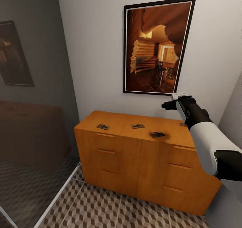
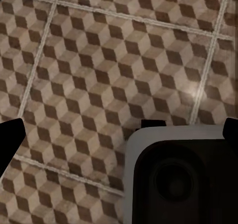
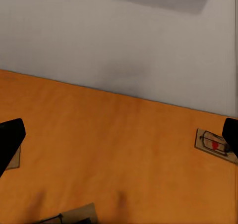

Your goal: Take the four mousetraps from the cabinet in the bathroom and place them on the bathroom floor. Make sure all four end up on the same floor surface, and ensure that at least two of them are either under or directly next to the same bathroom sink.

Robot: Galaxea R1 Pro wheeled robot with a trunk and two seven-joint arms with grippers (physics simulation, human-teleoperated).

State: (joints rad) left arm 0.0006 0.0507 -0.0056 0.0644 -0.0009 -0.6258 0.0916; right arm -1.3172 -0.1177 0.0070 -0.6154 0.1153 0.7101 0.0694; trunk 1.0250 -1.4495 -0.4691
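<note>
Head view: mousetraps (image 1: 137, 126) atop cabinet (image 1: 134, 161)

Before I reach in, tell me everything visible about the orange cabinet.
The cabinet is a low, wide sideboard of orange-brown wood with a flat top, drawer fronts and slim bar handles. It stands upright on the cube-patterned floor, its back at the white wall below a framed picture. Three mousetraps lie flat along its top, with a fourth partly hidden behind the right arm. The right pincer hovers above the top, touching nothing.
</note>
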